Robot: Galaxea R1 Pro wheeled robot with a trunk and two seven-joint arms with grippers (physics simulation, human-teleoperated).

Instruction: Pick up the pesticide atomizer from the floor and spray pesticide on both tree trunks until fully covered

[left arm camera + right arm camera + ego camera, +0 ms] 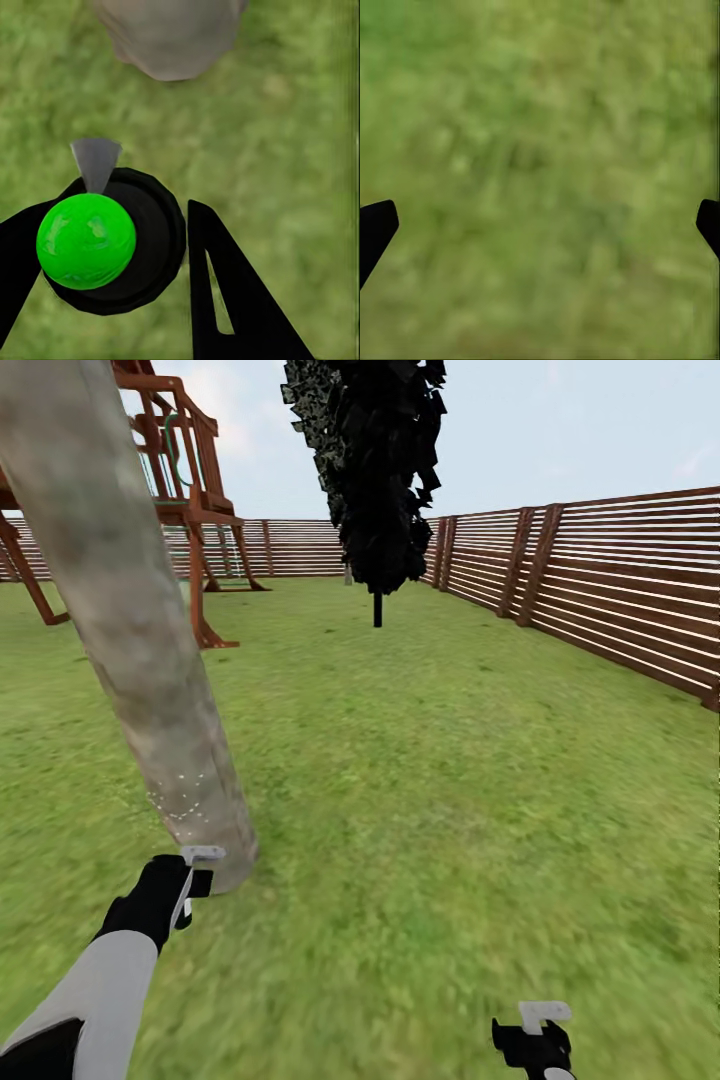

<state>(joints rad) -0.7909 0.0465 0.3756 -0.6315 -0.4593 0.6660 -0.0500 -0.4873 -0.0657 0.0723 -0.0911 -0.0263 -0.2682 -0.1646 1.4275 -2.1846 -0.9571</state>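
A thick pale mottled tree trunk (150, 660) leans across the left of the head view, its base on the lawn. My left gripper (190, 885) is right beside that base, shut on the pesticide atomizer (203, 854). In the left wrist view the atomizer (112, 240) is a round black body with a bright green top. Its grey nozzle (96, 161) points toward the trunk (169, 37). Tiny white specks (185, 800) dot the lower bark. My right gripper (535, 1040) hangs low at the right, open over bare grass, with its fingertips (375, 225) far apart.
A black cone-shaped tree (380, 470) stands ahead in the middle of the lawn. A red-brown wooden play frame (185, 490) rises behind the trunk. A slatted brown fence (620, 590) runs along the right and back. Open grass (450, 780) lies ahead and to the right.
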